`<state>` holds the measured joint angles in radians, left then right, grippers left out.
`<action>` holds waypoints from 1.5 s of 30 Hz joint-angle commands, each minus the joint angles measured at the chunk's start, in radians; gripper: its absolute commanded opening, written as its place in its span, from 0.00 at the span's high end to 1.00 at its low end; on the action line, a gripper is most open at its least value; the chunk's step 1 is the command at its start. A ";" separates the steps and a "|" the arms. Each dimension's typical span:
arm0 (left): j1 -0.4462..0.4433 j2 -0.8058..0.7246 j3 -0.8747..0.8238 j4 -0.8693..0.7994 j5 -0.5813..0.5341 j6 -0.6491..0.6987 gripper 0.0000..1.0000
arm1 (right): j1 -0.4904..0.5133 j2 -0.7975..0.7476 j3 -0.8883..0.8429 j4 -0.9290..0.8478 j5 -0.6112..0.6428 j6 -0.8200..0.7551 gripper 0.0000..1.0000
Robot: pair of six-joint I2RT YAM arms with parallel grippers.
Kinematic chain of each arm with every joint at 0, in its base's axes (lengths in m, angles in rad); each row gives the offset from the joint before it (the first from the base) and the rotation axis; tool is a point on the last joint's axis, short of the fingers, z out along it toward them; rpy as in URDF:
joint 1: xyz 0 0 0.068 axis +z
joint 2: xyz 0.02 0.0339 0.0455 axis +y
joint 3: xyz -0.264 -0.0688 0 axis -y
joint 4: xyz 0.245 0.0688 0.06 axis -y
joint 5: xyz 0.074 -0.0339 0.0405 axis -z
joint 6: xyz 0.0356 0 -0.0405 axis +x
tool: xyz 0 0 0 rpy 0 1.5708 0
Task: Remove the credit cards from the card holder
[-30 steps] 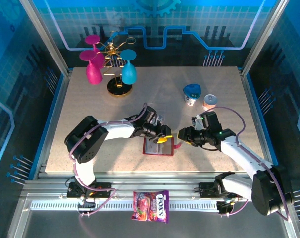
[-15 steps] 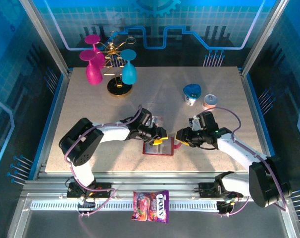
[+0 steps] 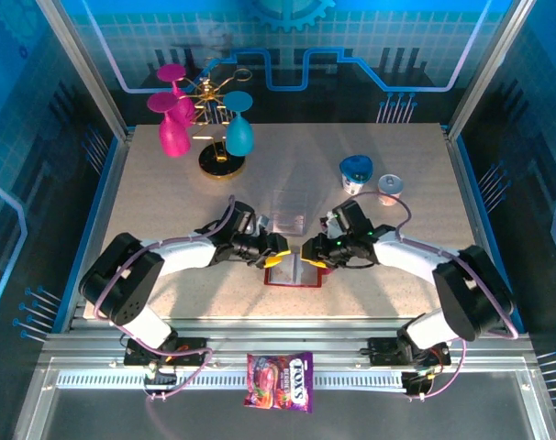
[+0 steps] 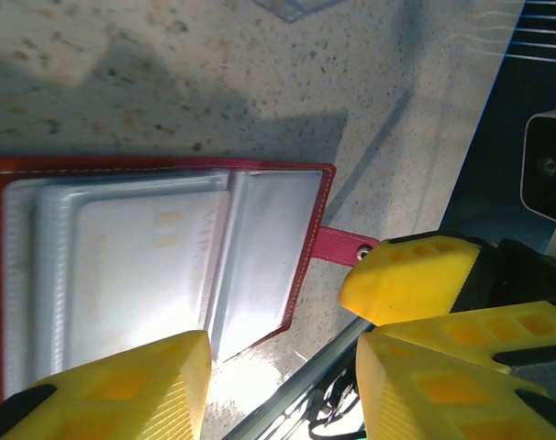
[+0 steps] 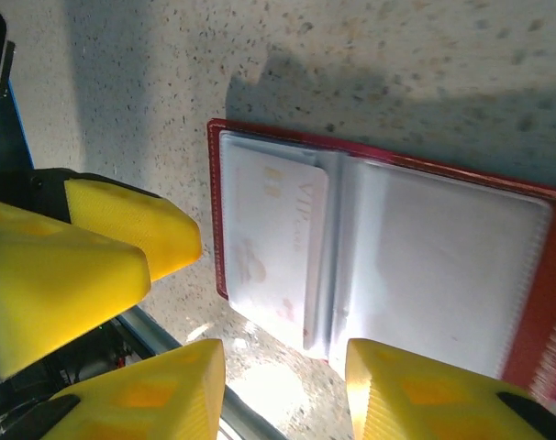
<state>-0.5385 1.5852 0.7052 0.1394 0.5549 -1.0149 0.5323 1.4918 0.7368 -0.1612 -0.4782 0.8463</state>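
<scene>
The small flat red leather-like card holder (image 3: 293, 275) is laid open on the speckled desk (image 3: 150, 211), near the middle of its front edge. A pale whitish credit card (image 5: 276, 240) is seen tucked in a greyish inner pocket. Just above it, the left end effector (image 3: 274, 260) and the right end effector (image 3: 313, 256) are held side by side, each with fingers spread and nothing pinched.

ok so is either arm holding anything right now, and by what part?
Nothing held, as far as shows: left fingers and right fingers stand apart over the open holder's edge; the card sits in its pocket.
</scene>
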 commanded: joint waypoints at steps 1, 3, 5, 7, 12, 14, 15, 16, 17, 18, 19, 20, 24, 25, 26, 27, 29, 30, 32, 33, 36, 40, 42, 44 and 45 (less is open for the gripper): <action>0.008 -0.027 -0.026 -0.004 0.005 0.018 0.54 | 0.034 0.053 0.044 0.045 -0.001 0.024 0.61; 0.008 -0.025 -0.036 0.006 0.006 0.013 0.55 | 0.045 0.082 0.059 0.047 -0.008 0.022 0.61; 0.008 -0.025 -0.046 0.016 0.001 0.008 0.57 | 0.053 0.108 0.068 0.055 -0.016 0.025 0.62; 0.009 -0.021 -0.051 0.019 -0.001 0.009 0.61 | 0.061 0.128 0.073 0.067 -0.020 0.027 0.63; 0.008 -0.006 -0.064 0.029 -0.001 0.009 0.67 | 0.073 0.162 0.074 0.095 -0.026 0.038 0.66; 0.008 -0.001 -0.067 0.030 -0.001 0.012 0.69 | 0.077 0.175 0.073 0.109 -0.030 0.042 0.68; 0.008 0.001 -0.069 0.029 -0.001 0.013 0.70 | 0.081 0.181 0.072 0.116 -0.032 0.045 0.68; 0.008 0.003 -0.070 0.028 -0.001 0.015 0.71 | 0.083 0.187 0.072 0.123 -0.035 0.048 0.69; 0.008 0.003 -0.070 0.023 -0.001 0.019 0.71 | 0.084 0.192 0.074 0.128 -0.037 0.051 0.69; 0.008 0.003 -0.070 0.015 -0.005 0.023 0.71 | 0.087 0.197 0.075 0.132 -0.039 0.052 0.70; 0.008 0.003 -0.071 0.008 -0.007 0.029 0.72 | 0.089 0.201 0.074 0.135 -0.041 0.053 0.70; 0.008 0.004 -0.072 0.004 -0.010 0.033 0.72 | 0.090 0.205 0.075 0.137 -0.042 0.055 0.70; 0.008 0.010 -0.075 -0.011 -0.016 0.045 0.73 | 0.095 0.215 0.074 0.142 -0.042 0.057 0.70; 0.008 0.013 -0.077 -0.010 -0.018 0.046 0.73 | 0.095 0.217 0.074 0.144 -0.042 0.058 0.70; 0.008 0.016 -0.079 -0.011 -0.017 0.046 0.73 | 0.095 0.218 0.072 0.144 -0.042 0.058 0.70; 0.008 0.020 -0.079 -0.009 -0.017 0.047 0.73 | 0.096 0.220 0.072 0.145 -0.042 0.056 0.70; 0.008 0.025 -0.082 -0.005 -0.018 0.045 0.74 | 0.095 0.224 0.069 0.143 -0.043 0.057 0.69; 0.008 0.025 -0.084 -0.004 -0.018 0.045 0.74 | 0.095 0.225 0.069 0.143 -0.042 0.055 0.69; 0.009 0.025 -0.084 -0.004 -0.019 0.045 0.74 | 0.095 0.230 0.067 0.142 -0.042 0.053 0.68; 0.008 0.026 -0.083 -0.006 -0.018 0.045 0.74 | 0.095 0.233 0.066 0.141 -0.043 0.053 0.68; 0.008 0.029 -0.082 -0.011 -0.020 0.050 0.74 | 0.096 0.237 0.066 0.140 -0.042 0.053 0.67; 0.008 0.036 -0.082 -0.019 -0.020 0.056 0.74 | 0.095 0.235 0.066 0.127 -0.028 0.047 0.66; 0.008 0.038 -0.084 -0.021 -0.021 0.059 0.74 | 0.096 0.234 0.069 0.116 -0.023 0.040 0.66; 0.008 0.036 -0.087 -0.024 -0.026 0.060 0.74 | 0.095 0.234 0.075 0.103 -0.018 0.034 0.66; 0.009 0.037 -0.088 -0.024 -0.028 0.060 0.74 | 0.095 0.232 0.075 0.094 -0.012 0.027 0.66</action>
<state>-0.5335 1.6058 0.6353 0.1444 0.5388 -0.9852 0.6163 1.7134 0.7940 -0.0288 -0.5056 0.8925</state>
